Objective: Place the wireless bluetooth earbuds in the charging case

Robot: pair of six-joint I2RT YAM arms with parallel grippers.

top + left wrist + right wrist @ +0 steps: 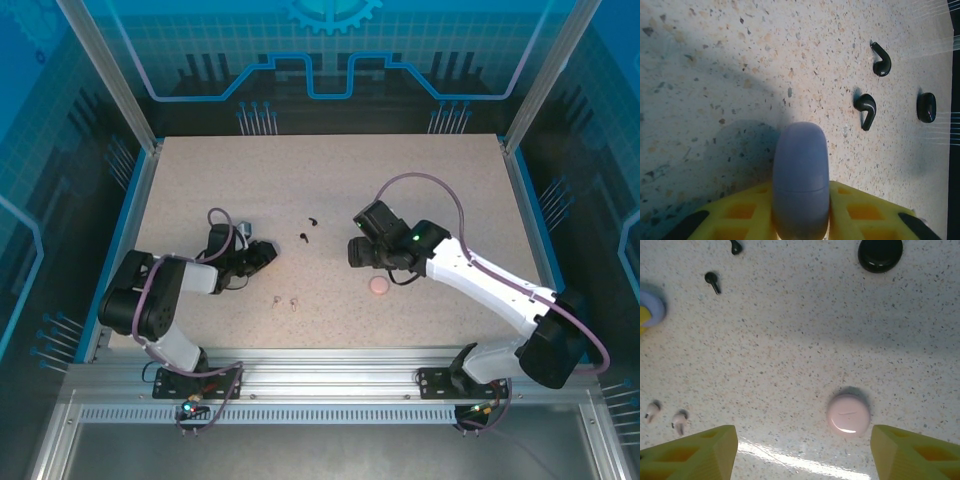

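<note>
Well, the left gripper [801, 192] has its two yellow fingers [740, 210] close together, one on each side of the lavender case [801, 160] — no gap shows between finger and case. The case is held roughly flat. A thin line runs across it where lid meets base, and the lid looks shut. It sits at the left of the table, about halfway between near and far.

The right gripper [802, 440] has its fingers far apart. They hold nothing and touch nothing. The pink case [848, 413] lies flat on the table between them, closer to one finger than the other. Its lid is shut and there is bare table all round it.

The two black buds [866, 110] lie loose near the middle of the table, just beside each other, between the two grippers and a little farther back. They are not in any case. The black case [880, 254] lies shut a little to the right of them, not touching either bud.

The two pink buds [679, 421] lie side by side on the near part of the table — left of the pink case and well apart from it. They are out on the bare table too, not in a case, and no finger touches them.
</note>
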